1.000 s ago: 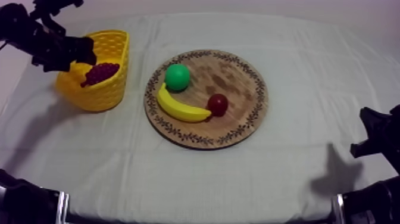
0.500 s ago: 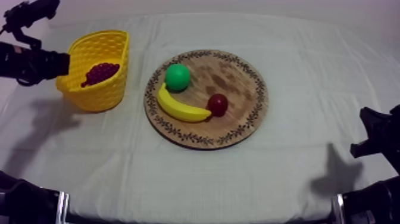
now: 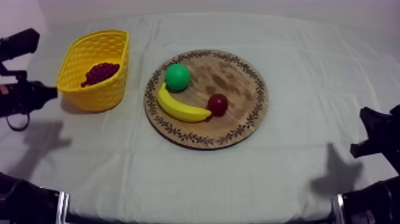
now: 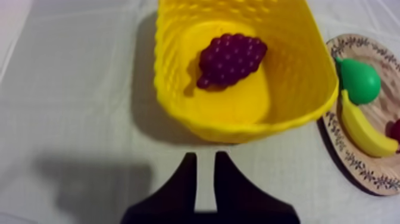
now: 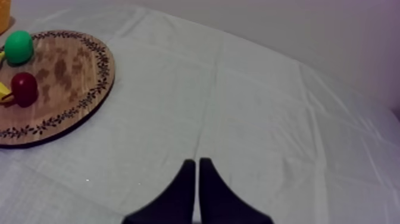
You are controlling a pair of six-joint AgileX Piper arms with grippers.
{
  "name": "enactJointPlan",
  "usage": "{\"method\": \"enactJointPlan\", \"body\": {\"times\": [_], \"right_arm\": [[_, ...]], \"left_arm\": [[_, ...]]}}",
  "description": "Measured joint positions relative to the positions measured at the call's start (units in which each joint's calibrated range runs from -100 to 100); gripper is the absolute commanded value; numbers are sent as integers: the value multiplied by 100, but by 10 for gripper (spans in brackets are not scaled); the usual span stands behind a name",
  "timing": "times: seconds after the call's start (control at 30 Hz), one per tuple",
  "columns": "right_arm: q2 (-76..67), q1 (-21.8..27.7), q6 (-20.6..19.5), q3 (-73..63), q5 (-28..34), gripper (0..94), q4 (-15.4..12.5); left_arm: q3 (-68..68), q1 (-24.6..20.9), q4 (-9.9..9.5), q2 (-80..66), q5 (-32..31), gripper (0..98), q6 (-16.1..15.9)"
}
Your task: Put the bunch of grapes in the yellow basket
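The purple bunch of grapes lies inside the yellow basket at the table's left, touching no gripper. My left gripper hangs just left of the basket, outside it. In the left wrist view its fingers stand a narrow gap apart with nothing between them, short of the basket's wall, and the grapes rest on the basket floor. My right gripper is shut on nothing over bare cloth to the right of the wooden board.
The round wooden board sits mid-table with a green pear, a banana and a small red fruit on it. My right arm rests low at the right edge. Bare cloth lies in front of the board.
My left arm has drawn back from over the basket, leftward and toward the front, and its fingers have narrowed. The grapes stay in the basket. The right arm has not moved.
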Motion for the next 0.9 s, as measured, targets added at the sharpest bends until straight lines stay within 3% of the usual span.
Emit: {"method": "enactJointPlan", "body": {"times": [0.17, 0.4, 0.9], "right_arm": [[0, 0, 0, 0, 0, 5, 0], [0, 0, 0, 0, 0, 5, 0], [0, 0, 0, 0, 0, 5, 0]], "left_arm": [[674, -40, -111, -817, -107, 64, 29], [1252, -84, -316, -2071, 253, 18, 99], [1787, -109, -370, -4171, 599, 0, 391]]}}
